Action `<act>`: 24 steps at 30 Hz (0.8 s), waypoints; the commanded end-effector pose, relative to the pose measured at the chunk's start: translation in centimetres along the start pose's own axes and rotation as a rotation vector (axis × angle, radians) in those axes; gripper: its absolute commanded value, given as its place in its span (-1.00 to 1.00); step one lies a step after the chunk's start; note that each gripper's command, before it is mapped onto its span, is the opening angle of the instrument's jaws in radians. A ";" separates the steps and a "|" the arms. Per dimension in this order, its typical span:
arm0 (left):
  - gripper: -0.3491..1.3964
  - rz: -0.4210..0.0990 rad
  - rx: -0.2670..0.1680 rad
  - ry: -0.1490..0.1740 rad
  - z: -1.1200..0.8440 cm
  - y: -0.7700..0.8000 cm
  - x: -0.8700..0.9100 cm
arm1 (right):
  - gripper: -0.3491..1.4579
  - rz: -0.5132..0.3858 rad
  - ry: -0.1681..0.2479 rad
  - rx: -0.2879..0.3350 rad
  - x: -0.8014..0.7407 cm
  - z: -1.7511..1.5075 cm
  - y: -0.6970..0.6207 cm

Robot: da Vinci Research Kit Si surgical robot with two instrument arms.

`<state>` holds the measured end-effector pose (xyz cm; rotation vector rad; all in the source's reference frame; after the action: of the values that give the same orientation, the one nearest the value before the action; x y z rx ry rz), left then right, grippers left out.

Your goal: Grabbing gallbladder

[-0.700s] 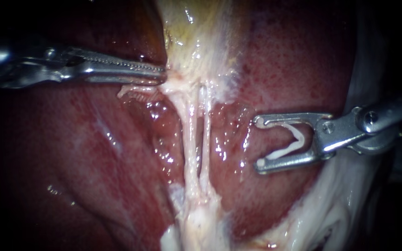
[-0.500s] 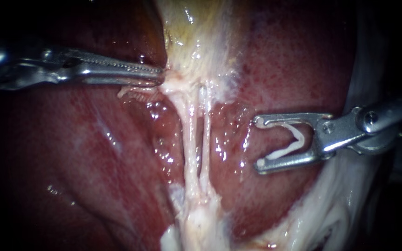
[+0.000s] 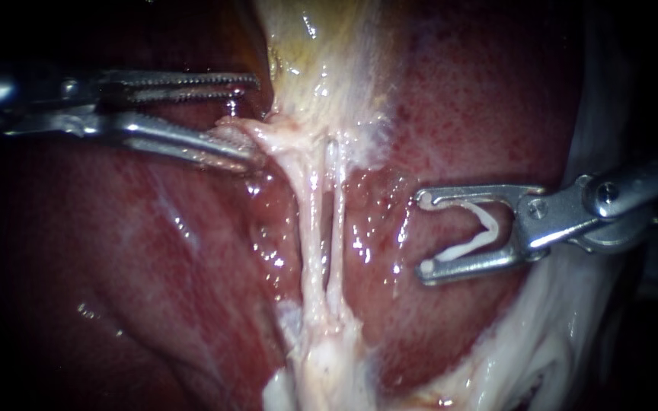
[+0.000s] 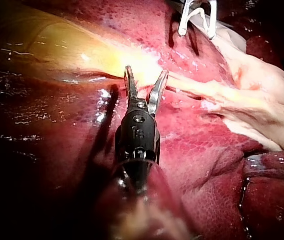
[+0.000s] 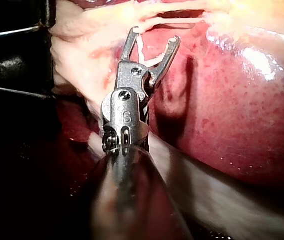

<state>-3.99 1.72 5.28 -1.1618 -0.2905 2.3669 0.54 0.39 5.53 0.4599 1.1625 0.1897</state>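
The pale yellow gallbladder (image 3: 321,53) hangs down the middle of the dark red liver (image 3: 481,114) and narrows into two whitish tubes (image 3: 321,228). My left instrument (image 3: 255,120) has its toothed jaws open at the gallbladder's neck. Its lower jaw touches a pale flap of tissue (image 3: 234,129) there. In the left wrist view the left instrument (image 4: 146,80) stands open just short of the gallbladder (image 4: 71,45). My right instrument (image 3: 423,234) sits to the right of the tubes, its jaws holding a white clip (image 3: 481,228). The right wrist view shows the same instrument (image 5: 153,37) and clip (image 5: 142,50).
White fatty tissue (image 3: 542,335) runs along the lower right below the right instrument. The tubes merge into a pale stump (image 3: 321,358) at the bottom. Wet liver (image 3: 154,266) fills the left side. My right instrument (image 4: 197,15) shows ahead of the left instrument in the left wrist view.
My left instrument's jaws, nearly together at the gallbladder's neck before, have spread apart. The lower jaw has dropped and the pale flap now stretches left onto it. The right instrument has not moved.
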 end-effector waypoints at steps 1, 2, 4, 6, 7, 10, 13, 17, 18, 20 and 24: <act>0.02 0.002 -0.001 0.000 0.01 -0.02 -0.02 | -0.09 0.000 0.000 0.000 0.00 0.00 0.00; 0.02 0.003 -0.001 0.000 0.03 -0.04 -0.05 | -0.09 0.000 0.000 0.000 0.00 0.00 0.00; 0.00 0.006 0.000 0.001 0.08 -0.08 -0.12 | -0.09 0.000 0.000 0.000 0.00 0.00 0.00; -0.02 0.010 0.002 0.001 0.13 -0.12 -0.19 | -0.09 0.000 0.000 0.000 0.00 0.00 0.00; -0.04 0.012 0.002 -0.005 0.15 -0.13 -0.23 | -0.09 0.000 0.000 0.000 0.00 0.00 0.00; -0.10 0.021 0.004 -0.028 0.25 -0.16 -0.36 | -0.09 0.000 0.000 0.000 0.00 0.00 0.00; -0.13 0.009 0.008 -0.057 0.38 -0.13 -0.53 | -0.09 0.000 0.000 0.000 0.00 0.00 0.00; -0.21 0.000 -0.009 -0.067 0.50 -0.08 -0.67 | -0.09 0.000 0.000 0.001 0.00 0.00 0.00; -0.23 -0.006 -0.014 -0.066 0.51 -0.08 -0.68 | -0.09 0.000 0.000 0.001 0.00 0.00 0.00; -0.23 -0.006 -0.017 -0.066 0.51 -0.08 -0.67 | -0.09 0.000 0.000 0.001 0.00 -0.01 0.00; -0.23 -0.007 -0.021 -0.066 0.47 -0.10 -0.65 | -0.09 0.000 0.000 0.001 0.00 -0.01 0.00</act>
<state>-3.99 1.48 6.06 -1.0922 -0.3415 2.4046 0.53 0.38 5.53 0.4603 1.1625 0.1890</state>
